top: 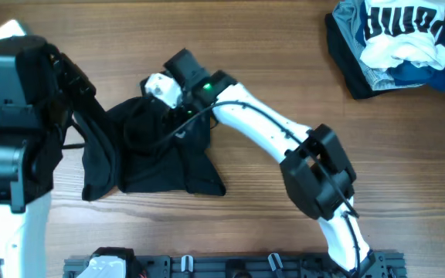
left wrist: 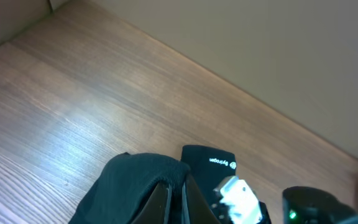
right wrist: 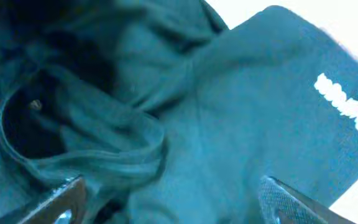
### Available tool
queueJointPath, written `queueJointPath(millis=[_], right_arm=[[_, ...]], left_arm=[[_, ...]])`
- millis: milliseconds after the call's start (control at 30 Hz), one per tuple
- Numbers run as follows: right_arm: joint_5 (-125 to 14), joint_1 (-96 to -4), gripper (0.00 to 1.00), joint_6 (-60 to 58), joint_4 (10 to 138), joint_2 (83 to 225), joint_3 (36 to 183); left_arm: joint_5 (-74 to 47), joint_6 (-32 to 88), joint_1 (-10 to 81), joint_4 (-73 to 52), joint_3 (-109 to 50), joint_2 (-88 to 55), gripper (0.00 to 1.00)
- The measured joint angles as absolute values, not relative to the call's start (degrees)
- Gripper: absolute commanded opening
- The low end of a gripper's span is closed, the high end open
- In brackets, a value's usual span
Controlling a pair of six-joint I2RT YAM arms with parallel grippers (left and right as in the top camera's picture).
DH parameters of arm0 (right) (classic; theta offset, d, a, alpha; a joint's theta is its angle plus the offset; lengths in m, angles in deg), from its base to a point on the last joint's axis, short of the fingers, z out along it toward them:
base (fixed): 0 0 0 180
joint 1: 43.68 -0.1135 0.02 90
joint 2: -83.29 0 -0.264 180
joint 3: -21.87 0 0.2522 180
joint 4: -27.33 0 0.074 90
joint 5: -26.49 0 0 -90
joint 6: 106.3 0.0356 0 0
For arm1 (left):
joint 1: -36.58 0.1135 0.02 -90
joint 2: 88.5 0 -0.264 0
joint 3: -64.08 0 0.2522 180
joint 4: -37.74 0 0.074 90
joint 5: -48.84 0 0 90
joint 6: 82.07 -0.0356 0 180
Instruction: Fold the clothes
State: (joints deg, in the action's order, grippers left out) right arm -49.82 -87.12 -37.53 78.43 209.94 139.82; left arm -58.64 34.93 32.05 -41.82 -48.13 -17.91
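The black garment (top: 164, 158) lies crumpled on the wooden table, left of centre. My left gripper (left wrist: 176, 196) is shut on a raised fold of it, and black fabric hangs from between the fingertips. In the overhead view this gripper (top: 59, 70) is at the garment's left edge, which is lifted. My right gripper (right wrist: 179, 199) is open, its fingers wide apart, right above the garment (right wrist: 216, 124). In the overhead view it (top: 164, 108) is over the garment's far edge. The tiny white logo shows in the right wrist view (right wrist: 347, 109) and in the left wrist view (left wrist: 221, 162).
A pile of other clothes (top: 392, 42), white-and-navy lettered on top of grey and dark blue, sits at the far right corner. The right arm (top: 284, 139) crosses the middle of the table. A black rail (top: 230, 266) runs along the front edge.
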Motion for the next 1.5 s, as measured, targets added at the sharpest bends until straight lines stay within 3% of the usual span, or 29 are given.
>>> queueJointPath(millis=[167,267,533,733,800,833,867,1033,1200,1367,1500], right_arm=[[-51.5,-87.6,0.81,-36.6,75.3,209.9,139.8],[-46.5,-87.5,0.70,-30.9,75.6,211.3,139.8],[-40.8,-88.4,0.50,-13.3,77.1,214.9,139.8],[-40.0,-89.8,0.48,-7.2,75.9,217.7,139.7],[-40.9,-90.1,0.33,-4.8,75.7,218.2,139.6],[-41.1,-90.1,0.13,-4.2,75.7,218.2,139.6],[-41.5,-90.0,0.04,-3.5,75.7,218.2,139.6],[-43.0,-89.0,0.04,-1.8,77.1,218.0,139.8],[-43.5,-82.1,0.04,-2.1,83.3,213.0,140.1],[-44.5,-82.9,0.04,-3.1,83.9,212.4,140.1],[-45.1,-76.7,0.04,-3.2,88.3,212.4,142.2]], left_arm=[[-58.7,34.9,32.0,-43.1,-48.1,-17.3,0.04],[-58.7,34.9,32.0,-43.2,-48.1,-17.3,0.04],[-58.7,34.9,32.0,-43.9,-48.1,-17.3,0.04],[-58.7,34.9,32.0,-44.0,-48.1,-17.3,0.04],[-58.7,34.9,32.0,-44.3,-48.1,-17.3,0.04],[-58.7,34.9,32.0,-44.4,-48.1,-17.3,0.04],[-58.7,34.9,32.0,-44.6,-48.1,-17.3,0.04],[-58.7,34.9,32.0,-44.6,-48.1,-17.3,0.04],[-58.7,34.9,32.0,-44.6,-48.1,-17.3,0.04],[-58.7,34.9,32.0,-44.5,-48.1,-17.3,0.04],[-58.7,34.9,32.0,-44.4,-48.1,-17.3,0.04]])
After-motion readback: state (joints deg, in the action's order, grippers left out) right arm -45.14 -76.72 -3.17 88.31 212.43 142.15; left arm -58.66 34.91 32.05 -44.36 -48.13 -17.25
